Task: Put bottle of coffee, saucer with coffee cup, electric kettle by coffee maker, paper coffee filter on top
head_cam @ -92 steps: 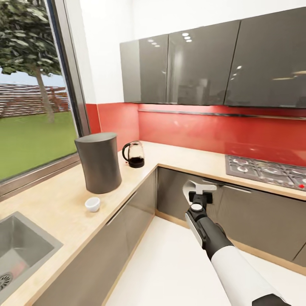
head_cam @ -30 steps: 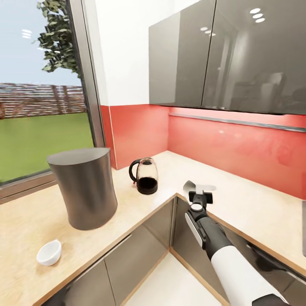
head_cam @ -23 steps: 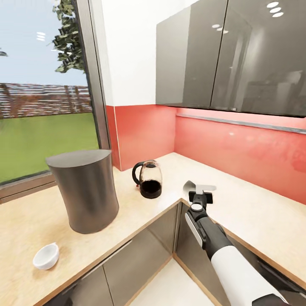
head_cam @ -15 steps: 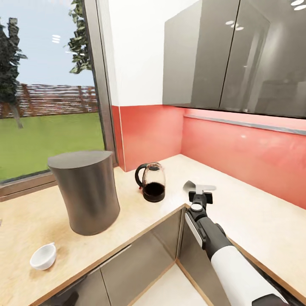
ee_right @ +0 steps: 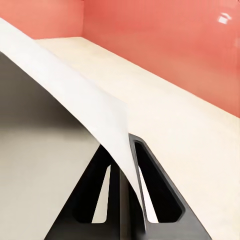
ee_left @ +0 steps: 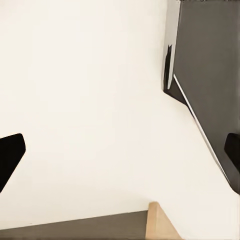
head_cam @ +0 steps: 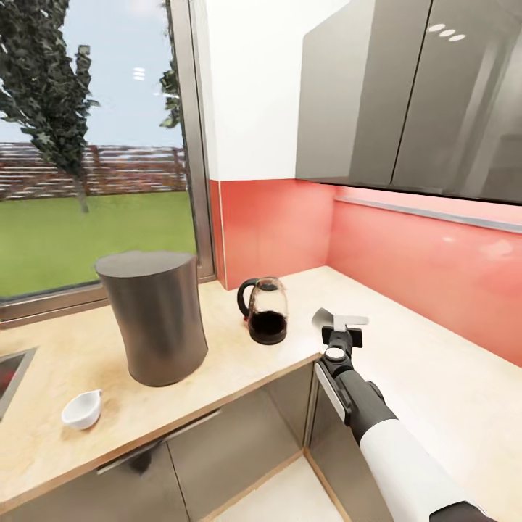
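Note:
The tall dark grey coffee maker (head_cam: 161, 319) stands on the beige countertop (head_cam: 239, 362) by the window. Right of it, in the corner, sits the glass electric kettle (head_cam: 267, 312). The small white coffee cup (head_cam: 82, 409) rests on the counter in front of the coffee maker, to its left. My right gripper (head_cam: 342, 328) hovers over the counter's inner corner, right of the kettle, shut on the white paper coffee filter (head_cam: 335, 317). In the right wrist view the filter (ee_right: 75, 95) is pinched in my right gripper (ee_right: 122, 150). My left gripper (ee_left: 120, 150) is open above pale floor. The saucer and the bottle of coffee are out of view.
A steel sink's corner (head_cam: 13, 370) shows at the far left of the counter. Grey wall cabinets (head_cam: 406, 101) hang above the red backsplash (head_cam: 304, 225). Grey base cabinets (head_cam: 239, 449) run under the counter's light wood edge. A large window (head_cam: 94, 167) lies behind the coffee maker.
The camera has turned left, so the counter's things have shifted right and the sink's corner has come into view. My right arm keeps its pose with the filter.

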